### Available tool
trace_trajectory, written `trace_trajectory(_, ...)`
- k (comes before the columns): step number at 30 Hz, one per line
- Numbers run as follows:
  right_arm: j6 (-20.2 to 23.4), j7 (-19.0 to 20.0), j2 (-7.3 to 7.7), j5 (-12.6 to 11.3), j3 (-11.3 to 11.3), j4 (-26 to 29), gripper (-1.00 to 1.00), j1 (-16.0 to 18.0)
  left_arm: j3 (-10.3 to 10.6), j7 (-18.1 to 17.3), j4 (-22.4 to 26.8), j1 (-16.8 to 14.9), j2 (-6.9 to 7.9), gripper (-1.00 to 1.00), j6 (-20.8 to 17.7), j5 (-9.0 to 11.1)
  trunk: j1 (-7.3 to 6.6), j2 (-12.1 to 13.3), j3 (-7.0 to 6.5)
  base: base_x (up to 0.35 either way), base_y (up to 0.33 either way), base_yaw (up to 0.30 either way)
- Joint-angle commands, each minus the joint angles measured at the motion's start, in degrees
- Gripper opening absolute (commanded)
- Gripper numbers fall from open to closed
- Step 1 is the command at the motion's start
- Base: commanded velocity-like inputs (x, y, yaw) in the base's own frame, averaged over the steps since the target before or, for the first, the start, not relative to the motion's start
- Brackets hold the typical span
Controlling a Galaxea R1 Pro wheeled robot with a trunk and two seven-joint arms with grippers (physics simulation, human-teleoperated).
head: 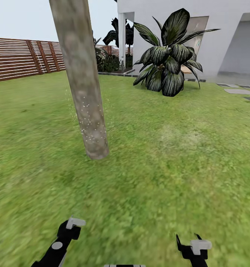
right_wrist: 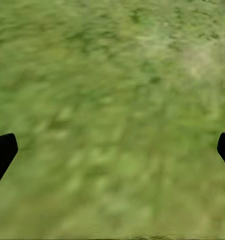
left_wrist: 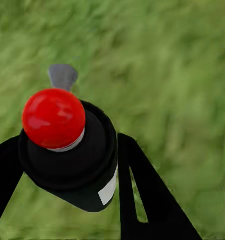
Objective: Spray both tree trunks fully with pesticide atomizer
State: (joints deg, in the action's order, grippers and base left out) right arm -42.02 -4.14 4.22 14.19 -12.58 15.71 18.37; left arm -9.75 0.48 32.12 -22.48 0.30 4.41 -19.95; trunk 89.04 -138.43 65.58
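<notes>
A thick tree trunk (head: 81, 79) stands in the grass (head: 158, 167) ahead and to the left, with tiny white specks low on it, and a big dark leafy plant (head: 168, 59), a brown fence (head: 21, 57) and a white house (head: 221, 33) sit farther back. The left gripper (left_wrist: 67, 160) is squeezed around the pesticide atomizer (left_wrist: 75, 155), a black bottle with a red ball on top and a blank white label. The right gripper (right_wrist: 112, 150) hangs over bare grass with its jaws spread wide and nothing in them.

One tree trunk (head: 80, 81) is standing on the lawn (head: 158, 167), and one broad-leaved plant (head: 169, 59) is growing by one white house (head: 221, 26). Two grippers are showing: left gripper (head: 71, 226), right gripper (head: 193, 246). One pesticide atomizer (left_wrist: 72, 150) is sitting between the left fingers.
</notes>
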Motion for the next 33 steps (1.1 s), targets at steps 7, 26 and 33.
trace_trajectory(7, -0.3, -4.5, -0.37, -0.1, 0.1, -2.1, 1.0, -0.2, 0.1, 3.0, -2.2, 4.8, 0.64, -1.0, 7.6, 14.0, 0.0, 0.0, -0.01, 0.0, 0.0, 0.0)
trace_trajectory(26, -0.3, -5.1, -0.21, -0.2, -0.2, -2.9, 1.0, -0.1, 0.0, 3.0, -1.9, 5.3, 0.75, -1.0, 7.6, 14.1, 0.0, 0.0, -0.01, 0.0, 0.0, -0.225)
trace_trajectory(33, -0.3, -5.1, -0.05, -0.2, -0.3, -3.0, 1.0, -0.1, 0.1, 3.0, -2.0, 5.5, 0.63, -1.0, 7.6, 14.0, 0.0, 0.0, -0.01, 0.0, 0.0, -0.3)
